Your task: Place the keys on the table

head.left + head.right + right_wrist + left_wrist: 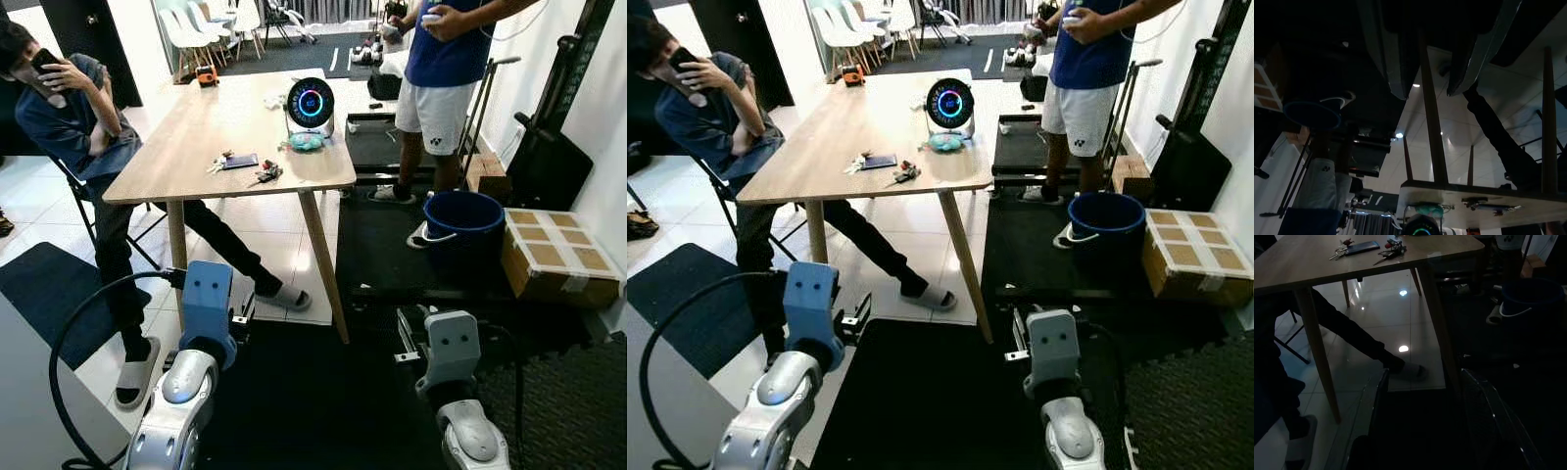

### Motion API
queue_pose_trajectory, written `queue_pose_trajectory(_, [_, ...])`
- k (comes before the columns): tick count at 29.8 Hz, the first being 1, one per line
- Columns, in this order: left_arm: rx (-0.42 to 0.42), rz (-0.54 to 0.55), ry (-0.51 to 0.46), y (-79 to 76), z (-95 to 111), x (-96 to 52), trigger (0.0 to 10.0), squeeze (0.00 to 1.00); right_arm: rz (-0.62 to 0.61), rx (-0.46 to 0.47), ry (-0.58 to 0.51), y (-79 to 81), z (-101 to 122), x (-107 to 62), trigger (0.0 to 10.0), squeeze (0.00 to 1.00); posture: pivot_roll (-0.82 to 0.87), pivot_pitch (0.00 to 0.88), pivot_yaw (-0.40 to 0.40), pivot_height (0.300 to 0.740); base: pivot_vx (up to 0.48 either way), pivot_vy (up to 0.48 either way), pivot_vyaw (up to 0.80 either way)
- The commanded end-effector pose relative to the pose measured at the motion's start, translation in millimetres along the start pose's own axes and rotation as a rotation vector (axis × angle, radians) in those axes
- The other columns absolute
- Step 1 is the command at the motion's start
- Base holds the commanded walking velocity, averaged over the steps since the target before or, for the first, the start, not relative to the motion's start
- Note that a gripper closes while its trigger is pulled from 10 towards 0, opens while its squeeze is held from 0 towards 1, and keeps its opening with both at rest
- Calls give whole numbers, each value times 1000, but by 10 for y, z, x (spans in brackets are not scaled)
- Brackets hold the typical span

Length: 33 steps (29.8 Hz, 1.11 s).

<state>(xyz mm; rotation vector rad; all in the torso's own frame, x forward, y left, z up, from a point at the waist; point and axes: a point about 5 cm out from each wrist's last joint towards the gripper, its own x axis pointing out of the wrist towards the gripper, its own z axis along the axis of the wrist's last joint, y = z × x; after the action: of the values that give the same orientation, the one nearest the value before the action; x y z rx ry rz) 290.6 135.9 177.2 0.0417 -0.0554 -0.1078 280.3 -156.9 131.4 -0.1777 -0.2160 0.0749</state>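
A bunch of keys with a red tag (266, 175) lies on the wooden table (196, 122) near its front edge. Beside it are a dark phone (241, 161) and a second small key bunch (217, 165). The same keys (1392, 246) lie on the tabletop in the left wrist view. Both arms are held low before the table, well short of it. My left gripper (1425, 374) is open with nothing between its fingers. My right gripper (1427, 90) is also open and holds nothing.
One person (69, 117) sits at the table's left side, legs stretched beneath it. Another (441, 78) stands at the far right. A round glowing device (311, 104) stands on the table. A blue bucket (462, 220) and a cardboard box (558, 257) are on the right.
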Motion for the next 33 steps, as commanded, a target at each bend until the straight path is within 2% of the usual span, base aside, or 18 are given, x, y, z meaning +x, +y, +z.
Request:
queue_pose_trajectory(1, [12,12,12,26,-21,-10,10000,0,5,-2,17,15,-38,-18,10000,0,36,139,108,740,0,0,0])
queue_pose_trajectory(5, [16,11,13,26,-21,-7,10000,0,7,-1,17,22,-37,-16,10000,0,36,141,109,740,0,0,0])
queue_pose_trajectory(9, [18,14,15,34,-25,-6,10000,0,11,5,16,27,-35,-17,10000,0,38,142,110,740,0,0,544])
queue_pose_trajectory(33, [20,10,15,27,-20,2,10000,0,15,11,16,42,-33,-19,10000,0,37,144,115,740,0,0,800])
